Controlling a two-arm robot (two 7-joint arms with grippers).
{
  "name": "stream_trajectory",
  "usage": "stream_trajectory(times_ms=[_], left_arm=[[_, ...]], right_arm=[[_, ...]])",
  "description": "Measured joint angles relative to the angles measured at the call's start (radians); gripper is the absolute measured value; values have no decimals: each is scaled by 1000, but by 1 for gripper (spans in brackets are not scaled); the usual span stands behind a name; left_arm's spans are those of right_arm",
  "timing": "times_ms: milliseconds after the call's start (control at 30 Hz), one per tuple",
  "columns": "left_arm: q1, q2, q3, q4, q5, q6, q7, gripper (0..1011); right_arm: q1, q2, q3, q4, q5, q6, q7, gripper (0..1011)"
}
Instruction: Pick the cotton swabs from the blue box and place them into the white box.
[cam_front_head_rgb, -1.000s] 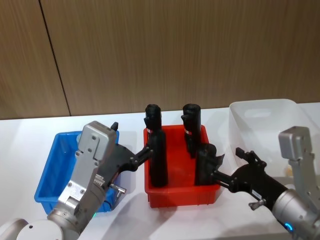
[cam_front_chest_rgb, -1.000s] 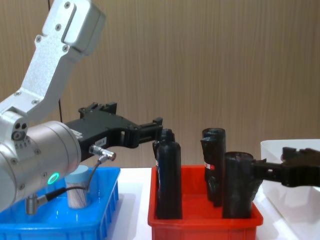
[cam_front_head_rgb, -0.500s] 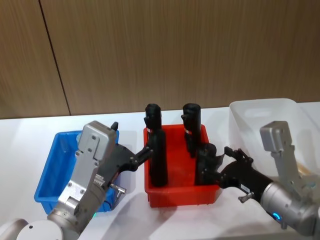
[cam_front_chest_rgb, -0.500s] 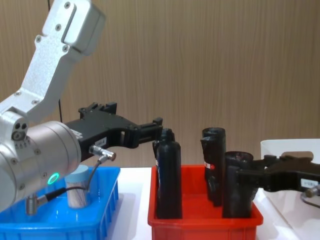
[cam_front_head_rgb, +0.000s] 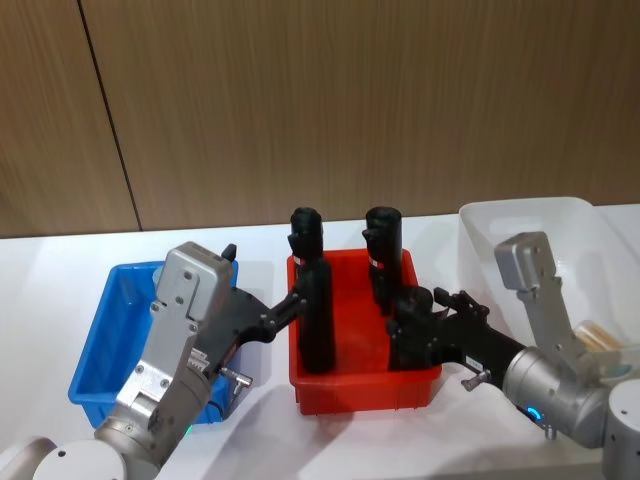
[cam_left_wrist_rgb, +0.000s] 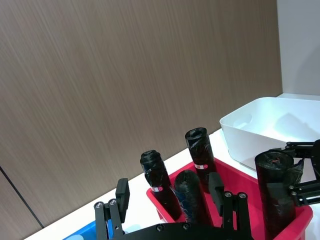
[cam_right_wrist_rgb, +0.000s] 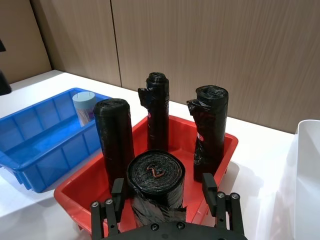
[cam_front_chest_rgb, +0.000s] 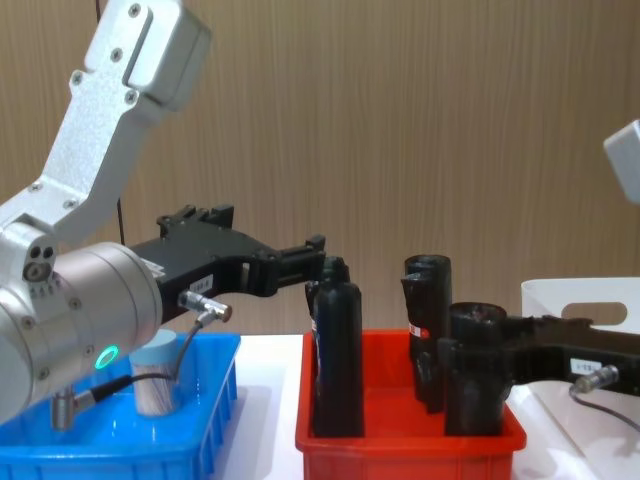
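One jar of cotton swabs (cam_front_chest_rgb: 155, 381), clear with a pale-blue lid, stands upright in the blue box (cam_front_head_rgb: 103, 340) at the robot's left; the right wrist view shows it against that bin's far wall. The white box (cam_front_head_rgb: 520, 236) sits at the far right, well apart from the jar, with pale sticks lying in its near right part.

Between the two bins is a red bin (cam_front_head_rgb: 355, 385) holding four upright black rolls (cam_right_wrist_rgb: 114, 142): two at the back, one front left, one front right.

The left gripper (cam_front_head_rgb: 283, 312) hangs above the gap between the blue box and the red bin, beside the front-left roll; its fingers (cam_left_wrist_rgb: 122, 194) are spread apart with nothing between them.

The right gripper (cam_right_wrist_rgb: 170, 192) reaches in from the right, its open fingers standing on either side of the front-right roll (cam_right_wrist_rgb: 155, 189); whether they touch it cannot be told.

All three bins rest on a white table (cam_front_head_rgb: 50, 290) before a wood-panelled wall (cam_front_head_rgb: 330, 100).
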Motion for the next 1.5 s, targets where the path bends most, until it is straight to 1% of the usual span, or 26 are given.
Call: stream_trajectory(times_ms=[133, 200, 233, 267, 333, 367, 400, 433, 467, 500, 533, 567, 800, 1000, 1200, 1300, 1500], left_arm=[[0, 0, 0, 0, 0, 0, 0, 1004], [0, 0, 0, 0, 0, 0, 0, 1004], [0, 0, 0, 0, 0, 0, 0, 1004], [0, 0, 0, 0, 0, 0, 0, 1004], [0, 0, 0, 0, 0, 0, 0, 1004], [0, 0, 0, 0, 0, 0, 0, 1004], [0, 0, 0, 0, 0, 0, 0, 1004], [0, 0, 0, 0, 0, 0, 0, 1004], [0, 0, 0, 0, 0, 0, 0, 1004], [0, 0, 0, 0, 0, 0, 0, 1004], [0, 0, 0, 0, 0, 0, 0, 1004], [0, 0, 0, 0, 0, 0, 0, 1004], [0, 0, 0, 0, 0, 0, 0, 1004], [0, 0, 0, 0, 0, 0, 0, 1004], [0, 0, 0, 0, 0, 0, 0, 1004], [0, 0, 0, 0, 0, 0, 0, 1004], [0, 0, 0, 0, 0, 0, 0, 1004]], right_arm=[[21, -9, -3, 29, -8, 0, 9, 884], [26, -11, -4, 38, -9, 0, 12, 862], [28, -12, -4, 40, -9, 0, 13, 835], [33, -14, -4, 47, -9, 0, 17, 785], [37, -15, -4, 52, -9, 1, 19, 732], [40, -16, -5, 56, -8, 3, 23, 732], [42, -17, -5, 59, -7, 4, 25, 677], [44, -17, -5, 61, -5, 5, 26, 649], [46, -18, -5, 64, -1, 7, 30, 591], [47, -18, -5, 65, 1, 8, 32, 591], [49, -19, -4, 68, 7, 11, 36, 558], [49, -19, -4, 68, 7, 11, 36, 547], [52, -18, 0, 65, 36, 25, 55, 521], [51, -13, 7, 33, 67, 33, 64, 521], [46, 1, 22, -36, 102, 36, 62, 521], [45, 6, 28, -61, 112, 37, 56, 521], [46, 26, 51, -133, 134, 36, 28, 521]])
